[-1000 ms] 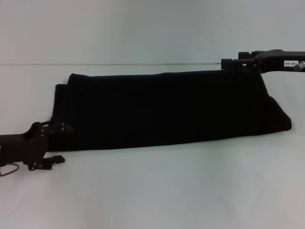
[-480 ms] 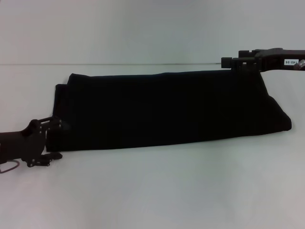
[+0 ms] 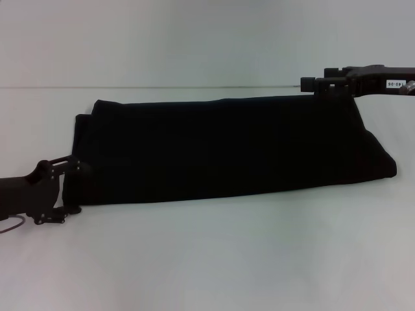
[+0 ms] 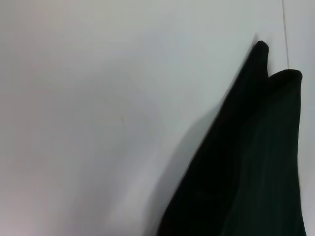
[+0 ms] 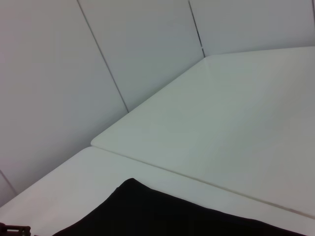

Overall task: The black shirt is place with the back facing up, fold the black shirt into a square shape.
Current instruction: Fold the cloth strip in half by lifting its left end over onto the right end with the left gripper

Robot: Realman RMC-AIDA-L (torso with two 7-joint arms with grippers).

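Starting nearest you, the left tool (image 3: 63, 186) sits low at the near left corner of the black shirt (image 3: 227, 149), its fingers spread with one above and one below the cloth's edge, not yet pinched on it as far as you can judge. The shirt is already folded into a long band lying flat on the white tabletop (image 3: 227, 259), its long axis running left to right across your view. In the left wrist view the stacked folded edges of the shirt (image 4: 246, 162) show two layers, so take both when you close.

The move ahead turns on that long axis: to reach a square, one short end likely has to travel along it toward the other. The left tool is the nearer to an end.

Farther back, the right tool (image 3: 318, 85) hovers at the far right corner, just above the far edge; its fingers are open.
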